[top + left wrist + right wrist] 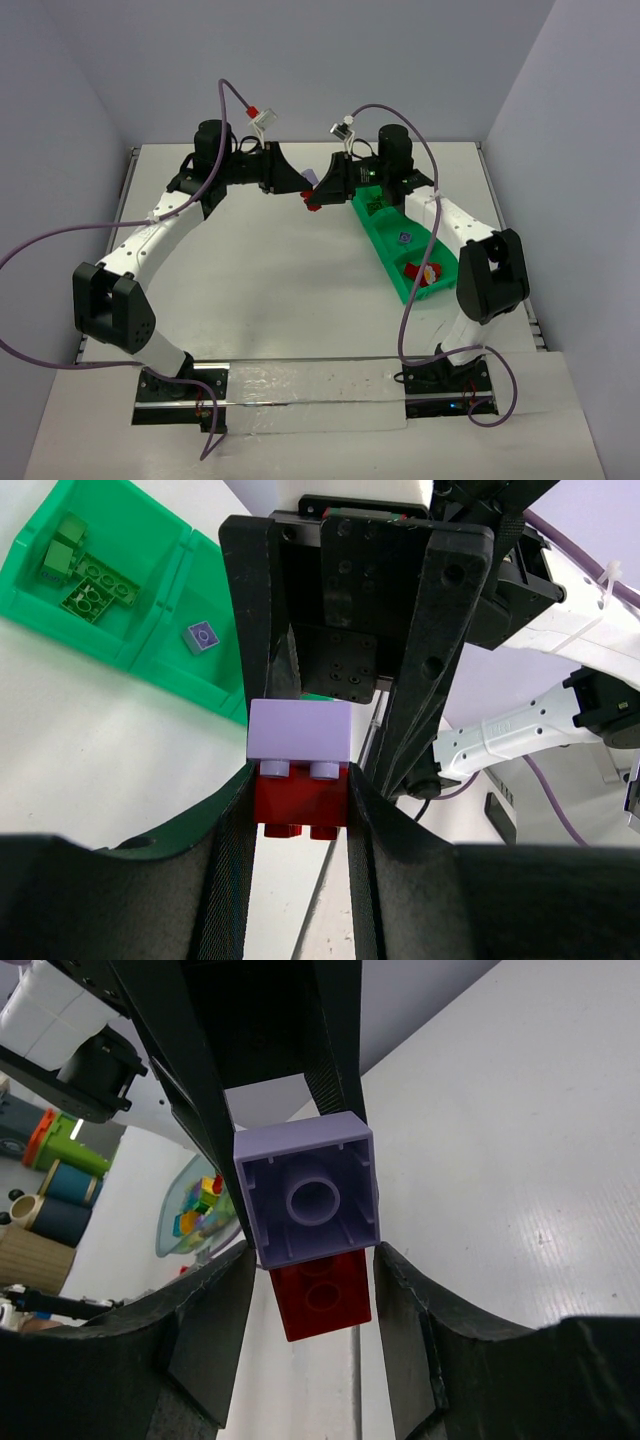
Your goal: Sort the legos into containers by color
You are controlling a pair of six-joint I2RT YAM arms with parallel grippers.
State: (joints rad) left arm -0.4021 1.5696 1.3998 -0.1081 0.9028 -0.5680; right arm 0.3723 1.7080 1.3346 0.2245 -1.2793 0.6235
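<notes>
view: left wrist
left claw [300,785]: clamped from both sides on the small studded plastic red brick [300,805]; finger bases filling the lower frame, out of focus
lilac brick: small studded plastic lilac brick [300,730] seated on the red brick, two studs showing in the seam
right claw [325,735]: black fingers either side of the lilac brick, one tip hidden behind it; firm grip or bare touch impossible to tell
tray: corner of the long low-walled plastic bright green tray [150,535] at upper left, cut off by the frame; flat green bricks [95,588] in one compartment, a single small lilac piece [202,637] in the next

view: right wrist
bricks: hollow undersides of both facing the lens, lilac above, red below and slightly offset
right claw: fingertips right at the lilac brick's lower corners, narrow gaps beside the red brick; contact unclear here too
background: blurred tub [200,1210] of mixed coloured bits at left, too soft to identify

view: top external
claws: meeting tip to tip over the far middle of the white worktop [280,280]; brick pair between them tiny, barely legible
green tray: on the worktop just right of the claws, angled; green bricks at the far end, lilac piece in the middle, red, yellow and white bits [425,272] nearest; far end partly hidden beneath the right wrist
</notes>
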